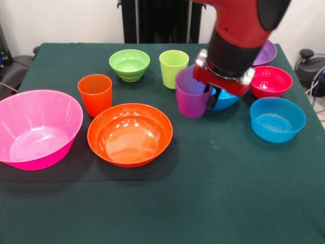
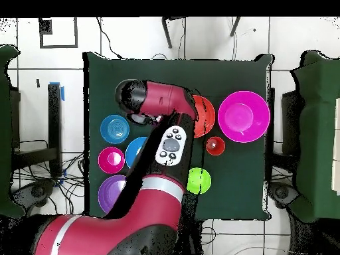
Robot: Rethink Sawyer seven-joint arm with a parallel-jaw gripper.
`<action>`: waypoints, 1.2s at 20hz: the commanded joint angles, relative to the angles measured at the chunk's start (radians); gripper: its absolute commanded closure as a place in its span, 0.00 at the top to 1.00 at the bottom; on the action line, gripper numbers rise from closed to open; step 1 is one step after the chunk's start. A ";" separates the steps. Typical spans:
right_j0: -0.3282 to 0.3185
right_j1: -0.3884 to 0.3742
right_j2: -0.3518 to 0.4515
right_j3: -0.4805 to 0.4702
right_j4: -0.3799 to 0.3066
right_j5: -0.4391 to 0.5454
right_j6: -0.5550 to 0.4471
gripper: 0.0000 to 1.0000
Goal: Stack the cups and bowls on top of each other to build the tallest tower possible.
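My gripper (image 1: 209, 96) hangs low at the left rim of the purple cup (image 1: 191, 95), which it holds up off the table beside the blue bowl (image 1: 225, 100). The front view shows the fingers astride the cup's rim. Around it are the lime green cup (image 1: 173, 67), the small green bowl (image 1: 129, 64), the orange cup (image 1: 95, 94), the big orange bowl (image 1: 129, 134) and the big pink bowl (image 1: 38, 129). Left of the gripper sit the small red bowl (image 1: 271, 81), the light blue bowl (image 1: 277, 119) and the purple bowl (image 1: 266, 52). Nothing is stacked. In the overhead view the arm covers the gripper and the purple cup.
The dark green cloth (image 1: 213, 193) covers the table. In the overhead view the arm (image 2: 166, 126) lies across the table's middle, with the pink bowl (image 2: 244, 116) on one side and the light blue bowl (image 2: 114, 129) on the other. Cables lie on the floor around the table.
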 commanded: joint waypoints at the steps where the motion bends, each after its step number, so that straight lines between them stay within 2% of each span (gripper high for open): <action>1: -0.035 -0.067 0.078 -0.035 -0.040 0.025 0.002 0.00; 3: -0.046 -0.074 0.064 -0.044 -0.068 0.021 -0.026 0.00; 6: -0.063 -0.088 0.061 -0.014 -0.096 -0.034 -0.060 0.00; 11: -0.099 -0.044 0.097 0.011 -0.109 -0.146 -0.080 0.00; 19: -0.147 0.048 0.132 -0.045 -0.142 -0.220 -0.126 0.00; 24: -0.188 0.063 0.179 -0.043 -0.158 -0.207 -0.163 0.00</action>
